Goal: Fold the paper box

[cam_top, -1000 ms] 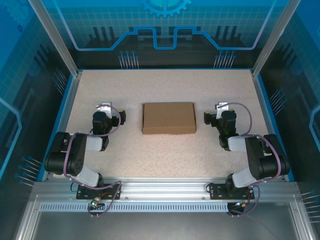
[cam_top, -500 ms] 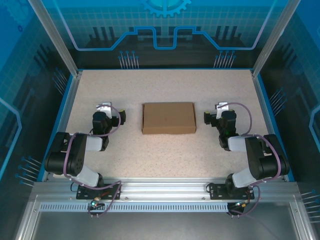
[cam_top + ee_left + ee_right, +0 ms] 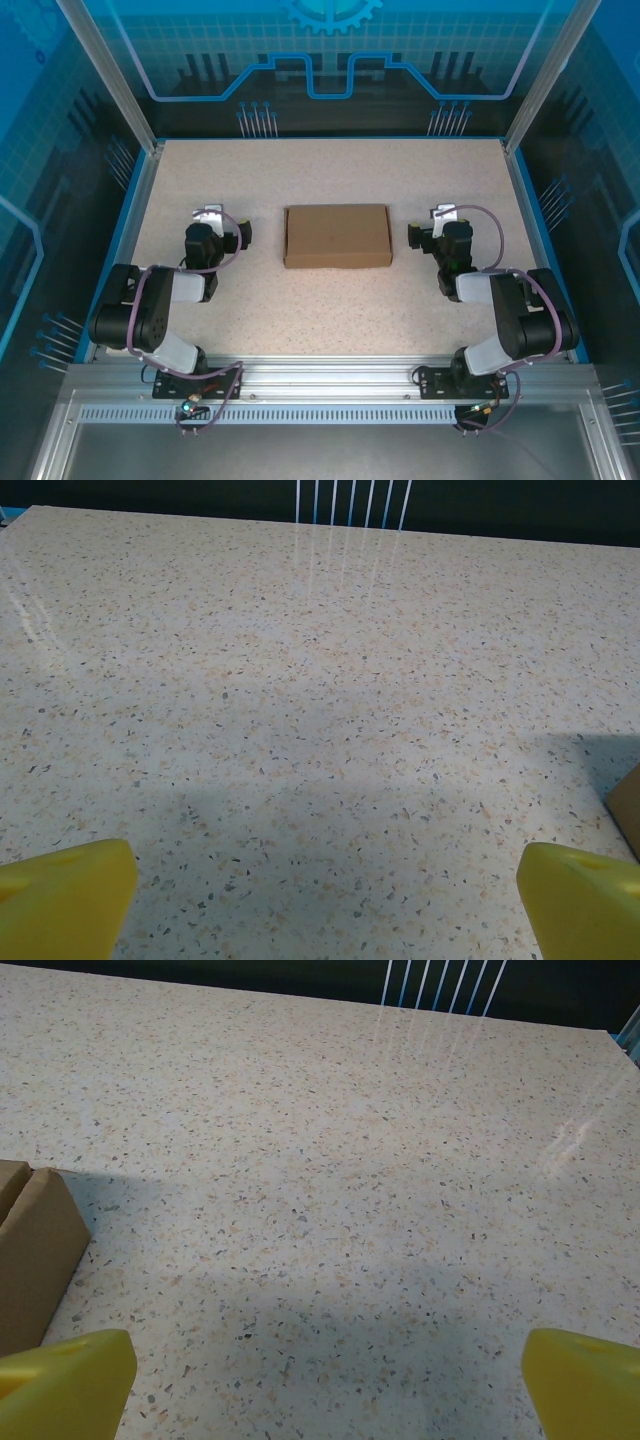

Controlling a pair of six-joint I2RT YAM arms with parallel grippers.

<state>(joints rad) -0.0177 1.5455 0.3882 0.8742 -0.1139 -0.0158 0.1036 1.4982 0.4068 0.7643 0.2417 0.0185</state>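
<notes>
Your left claw point(image 3: 322, 898) has its yellow fingers point(image 3: 65, 892) spread wide apart over speckled table point(image 3: 330, 310), and the paper box point(image 3: 337, 236) lies off to its right. Your right claw point(image 3: 325, 1380) is spread wide too, with the box's brown wall at its left. The box rests flat between both claws, touching neither.

The right gripper point(image 3: 325, 1398) gapes wide above the speckled table point(image 3: 350, 1160), paper box point(image 3: 35, 1250) at left.
</notes>
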